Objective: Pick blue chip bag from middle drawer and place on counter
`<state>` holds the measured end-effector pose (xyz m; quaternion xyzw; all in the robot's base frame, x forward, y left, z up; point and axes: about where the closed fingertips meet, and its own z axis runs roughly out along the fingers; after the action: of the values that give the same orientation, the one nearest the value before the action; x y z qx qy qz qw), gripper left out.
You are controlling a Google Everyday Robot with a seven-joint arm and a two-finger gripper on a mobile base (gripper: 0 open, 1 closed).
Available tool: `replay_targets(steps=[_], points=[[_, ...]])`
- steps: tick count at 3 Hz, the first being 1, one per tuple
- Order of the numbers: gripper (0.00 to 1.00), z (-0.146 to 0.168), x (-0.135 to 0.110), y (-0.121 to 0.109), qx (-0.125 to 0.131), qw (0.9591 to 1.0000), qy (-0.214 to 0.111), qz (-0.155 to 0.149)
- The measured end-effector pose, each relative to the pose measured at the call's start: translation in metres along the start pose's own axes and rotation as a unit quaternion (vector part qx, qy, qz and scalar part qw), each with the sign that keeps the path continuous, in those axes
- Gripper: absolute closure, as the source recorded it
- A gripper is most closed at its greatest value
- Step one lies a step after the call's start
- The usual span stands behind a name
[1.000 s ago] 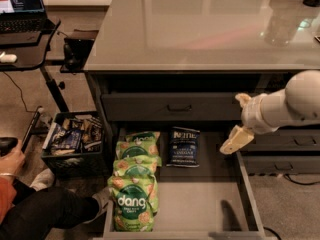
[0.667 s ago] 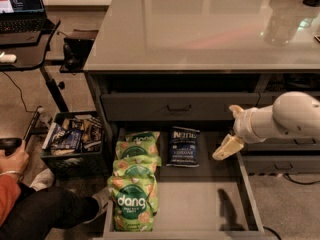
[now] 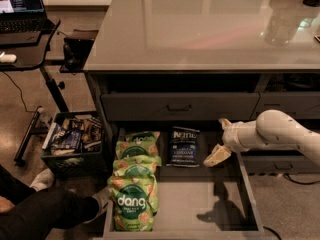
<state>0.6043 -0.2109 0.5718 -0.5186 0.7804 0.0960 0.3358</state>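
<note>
Blue chip bag (image 3: 182,146) lies flat on the floor of the middle drawer (image 3: 200,204), at its back and about midway between its side walls, label up, with nothing touching it. Going from the drawer's front lip backwards, we first see the green dang bags (image 3: 132,204) overlapping in a row along the drawer's left wall. The nearest is at the front lip and the farthest just beside the blue bag's left edge. To their right the drawer floor is bare grey metal from the front lip up to the blue bag (the arm's dark shadow falls across it), so the drawer's right half is open room.

The gripper (image 3: 215,141) hangs over the drawer's back right part, just right of the blue bag and apart from it. Its two pale fingers (image 3: 216,156) stand spread, with nothing between them. The white arm (image 3: 280,131) reaches in from beyond the drawer's thin right wall.

Above the drawer's back edge sits a closed drawer front (image 3: 179,107) with a small curved handle. Over that the counter (image 3: 200,39) overhangs, a glossy grey-beige slab with soft reflections.

Left of the drawer, on the speckled floor (image 3: 75,99), we see a dark crate (image 3: 70,139) of packets, and a person's dark-trousered leg (image 3: 50,214) near the drawer's front corner. Farther off is a black desk (image 3: 25,54) carrying a laptop (image 3: 22,4).
</note>
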Motion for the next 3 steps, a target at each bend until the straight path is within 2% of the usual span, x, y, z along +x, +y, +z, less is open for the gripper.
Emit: replay_targets(steps=[2, 3], points=[[0.00, 0.012, 0.002, 0.004, -0.007, 0.9999, -0.009, 0.008], [0.00, 0.054, 0.011, -0.003, -0.003, 0.9996, -0.023, 0.016]])
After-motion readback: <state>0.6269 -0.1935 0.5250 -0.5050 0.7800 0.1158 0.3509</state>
